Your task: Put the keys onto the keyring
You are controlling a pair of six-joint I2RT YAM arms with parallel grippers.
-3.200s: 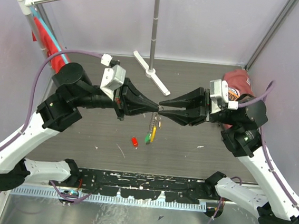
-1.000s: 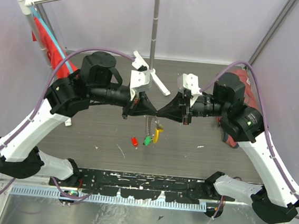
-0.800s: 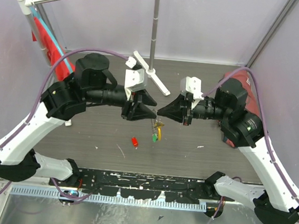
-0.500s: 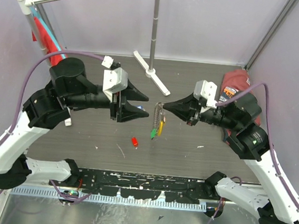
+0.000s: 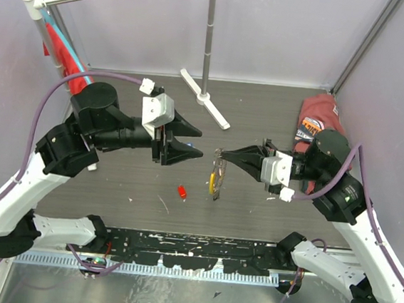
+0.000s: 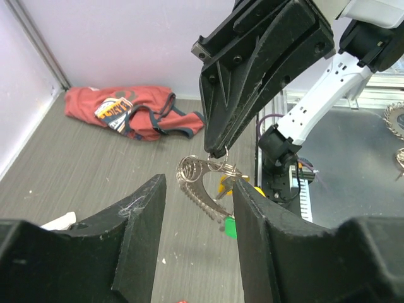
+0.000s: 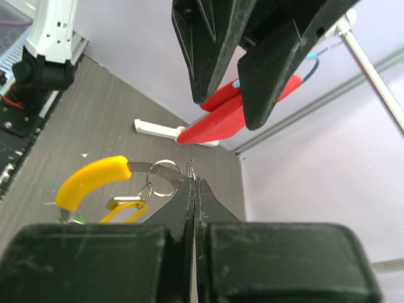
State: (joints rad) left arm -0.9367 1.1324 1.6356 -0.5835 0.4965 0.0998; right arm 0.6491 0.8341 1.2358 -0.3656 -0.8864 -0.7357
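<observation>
Left gripper (image 5: 197,142) hangs above the table (image 5: 262,121), jaws about half apart, nothing between them. From its wrist camera the two fingers (image 6: 136,221) frame the dangling ring with open air on both sides.

Red key (image 5: 182,191) lies flat on the table, below the left gripper's tips and near the hanging ring, but apart from it. Blue key: I cannot pick it out in any view.

Keyring (image 5: 216,176) hangs in mid-air between the two arms, with its yellow tag (image 7: 93,175) and green tag (image 6: 230,227) trailing below the coil.

Right gripper (image 5: 221,153) has its jaws pressed fully together, nipping a small wire loop at the top of the keyring. The wrist view shows that loop caught right at the fingertips.

My read: the ring is presented and the free left arm should move right to the top of the ring, at the right gripper's tips.

- I would bring the left arm across above the tags, so it does not knock them.
- The jaws should go across the top of the ring, not the tags.
- I would close slowly, since a hanging ring may swing.
- The right arm should hold steady meanwhile, because a swinging ring makes gripping harder.
</observation>
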